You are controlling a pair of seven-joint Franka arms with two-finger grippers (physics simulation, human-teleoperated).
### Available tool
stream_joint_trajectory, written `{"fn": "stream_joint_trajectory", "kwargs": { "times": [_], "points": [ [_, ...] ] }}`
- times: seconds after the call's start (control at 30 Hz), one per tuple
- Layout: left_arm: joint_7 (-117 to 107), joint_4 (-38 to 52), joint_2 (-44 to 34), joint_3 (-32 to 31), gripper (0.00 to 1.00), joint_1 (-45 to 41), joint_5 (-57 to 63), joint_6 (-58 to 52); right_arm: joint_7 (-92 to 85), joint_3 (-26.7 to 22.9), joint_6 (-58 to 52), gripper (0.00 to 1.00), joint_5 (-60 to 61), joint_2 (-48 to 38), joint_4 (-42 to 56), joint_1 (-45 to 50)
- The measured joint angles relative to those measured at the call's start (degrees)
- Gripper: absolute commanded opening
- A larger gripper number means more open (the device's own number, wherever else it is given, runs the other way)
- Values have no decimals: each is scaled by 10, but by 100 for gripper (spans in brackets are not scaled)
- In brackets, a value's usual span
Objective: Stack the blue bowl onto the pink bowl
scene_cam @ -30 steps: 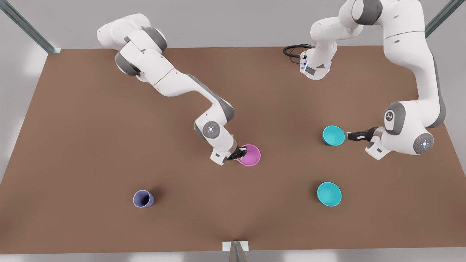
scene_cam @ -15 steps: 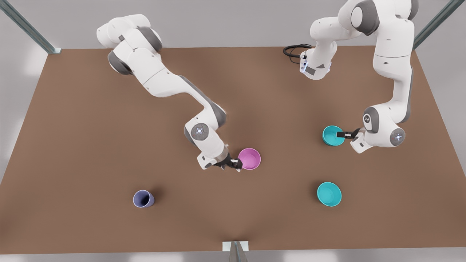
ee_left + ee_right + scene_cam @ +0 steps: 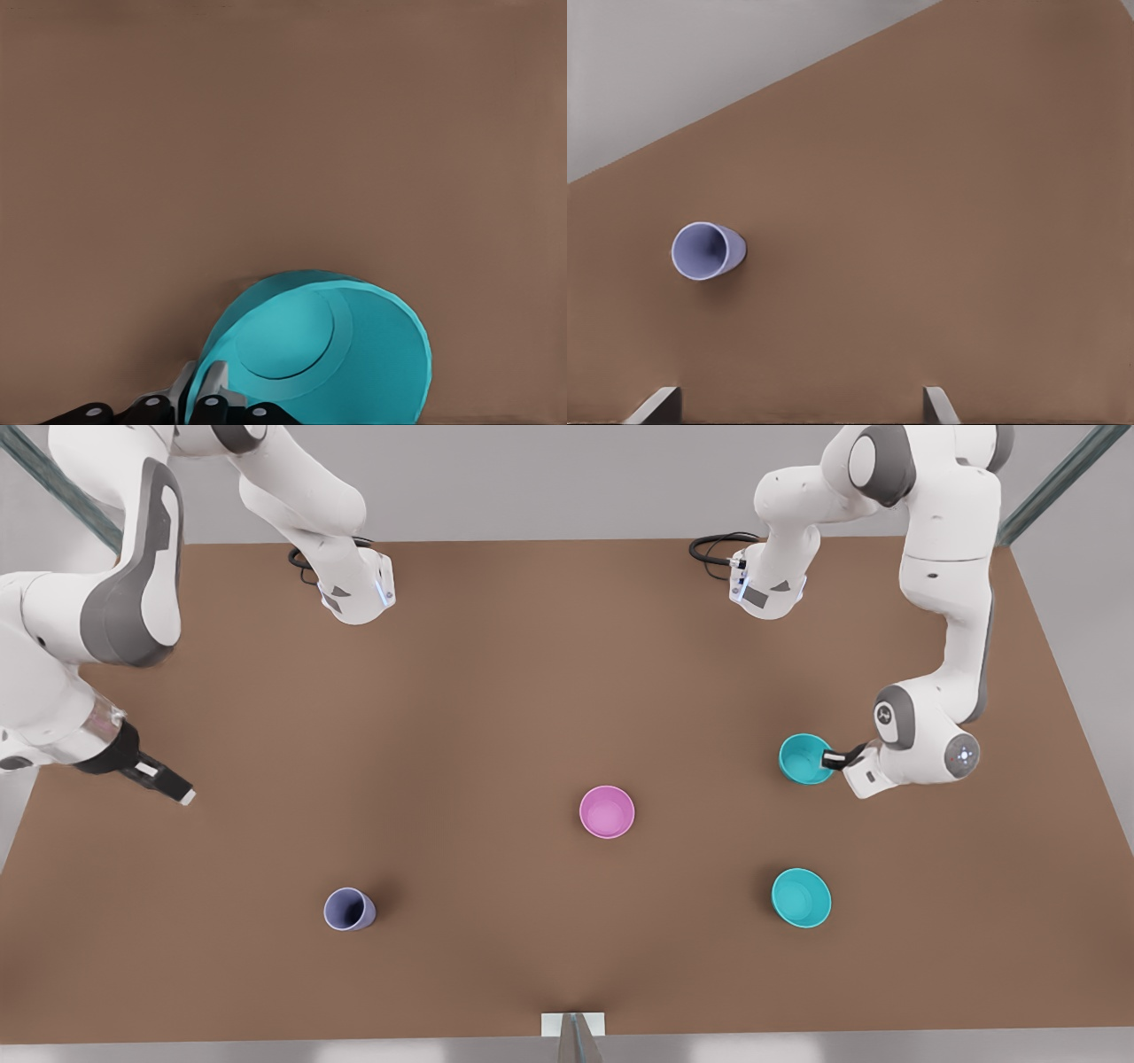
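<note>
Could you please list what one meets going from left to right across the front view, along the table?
Right end effector → periwinkle-purple plastic cup → round pink plastic bowl → left end effector, shut on the rim of one teal bowl.

Brown table [image 3: 496, 691], grey wall [image 3: 549, 478] behind.

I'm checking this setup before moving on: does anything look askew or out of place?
Only one thing: the small glossy teal plastic bowl at the front view's right sits tilted, its rim pinched by the left end effector. The pink plastic bowl stands upright. The right end effector, open, waits apart.
</note>
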Motion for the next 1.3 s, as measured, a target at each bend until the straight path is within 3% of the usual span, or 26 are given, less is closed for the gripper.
{"fn": "stream_joint_trajectory", "kwargs": {
  "times": [0.1, 0.2, 0.27, 0.37, 1.3],
  "points": [
    [-34, 74, -29, 0, 21, -117, -6, -33, -51, -1, -32, 100, -19, 17, 37, -5],
    [-109, 332, 114, -1, 21, -249, -6, -82, -95, -10, -57, 100, -30, 18, 48, -7],
    [-167, 486, 200, -1, 21, -288, -7, -124, -120, -49, -73, 100, -33, 18, 53, 28],
    [-246, 607, 285, -2, 21, -314, -8, -164, -153, -89, -92, 100, -35, 20, 64, 74],
    [-595, 580, 325, -45, 21, -305, -13, -215, -292, -92, -122, 100, -38, 40, 79, 82]
  ]
}}
